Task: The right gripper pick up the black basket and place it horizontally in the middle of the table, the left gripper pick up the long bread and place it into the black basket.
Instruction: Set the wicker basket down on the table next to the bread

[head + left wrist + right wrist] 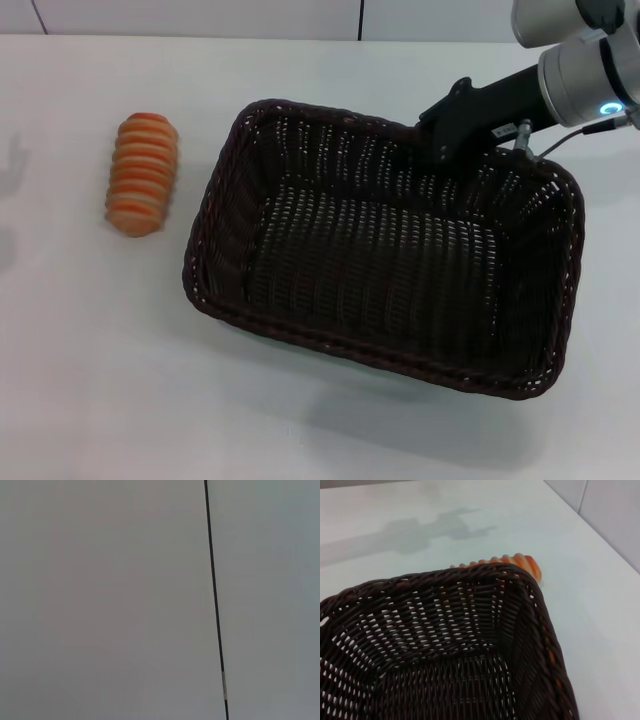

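black basket [390,260]: empty, mid-table | long bread [143,173]: left beside it, apart

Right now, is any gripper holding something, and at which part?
The right gripper is at the basket's far rim and grips it. The bread lies free.

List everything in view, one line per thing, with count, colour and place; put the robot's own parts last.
black basket: one, very dark brown to black, on the table right of centre, lying skewed, empty.
long bread: one, orange-brown with cream ridges, on the table left of the basket, apart from it.
table: one, white, under everything.
right gripper: one, black on a grey-white arm, at the basket's far rim.
left gripper: not in view.
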Controlling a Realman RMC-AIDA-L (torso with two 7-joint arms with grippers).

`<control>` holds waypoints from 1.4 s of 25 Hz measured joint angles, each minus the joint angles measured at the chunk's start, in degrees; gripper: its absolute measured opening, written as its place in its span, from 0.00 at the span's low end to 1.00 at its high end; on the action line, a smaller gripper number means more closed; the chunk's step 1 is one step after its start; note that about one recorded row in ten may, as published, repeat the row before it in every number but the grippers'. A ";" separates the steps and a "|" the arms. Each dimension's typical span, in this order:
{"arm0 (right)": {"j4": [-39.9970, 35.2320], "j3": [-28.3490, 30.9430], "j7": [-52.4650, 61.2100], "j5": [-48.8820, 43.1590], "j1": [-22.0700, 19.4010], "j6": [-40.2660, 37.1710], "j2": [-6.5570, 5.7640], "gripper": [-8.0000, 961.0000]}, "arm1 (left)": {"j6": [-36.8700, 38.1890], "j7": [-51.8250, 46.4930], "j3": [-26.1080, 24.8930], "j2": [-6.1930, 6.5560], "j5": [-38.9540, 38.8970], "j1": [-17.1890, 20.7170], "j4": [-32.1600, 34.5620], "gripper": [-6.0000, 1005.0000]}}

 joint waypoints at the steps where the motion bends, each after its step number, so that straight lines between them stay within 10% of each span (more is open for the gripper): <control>1: 0.10 -0.02 0.00 0.01 0.01 0.01 0.00 0.17 | 0.00 0.00 0.00 0.00 0.00 0.00 0.00 0.81; 25: 1.89 -3.31 5.67 -1.47 -0.02 -6.83 -0.04 0.25 | 0.01 0.57 0.06 -0.17 -0.09 -1.79 1.62 0.81; 35: 34.05 -3.26 14.00 -10.03 -13.50 -12.81 4.03 0.27 | -0.81 0.57 0.12 -0.08 -0.02 -1.94 1.18 0.81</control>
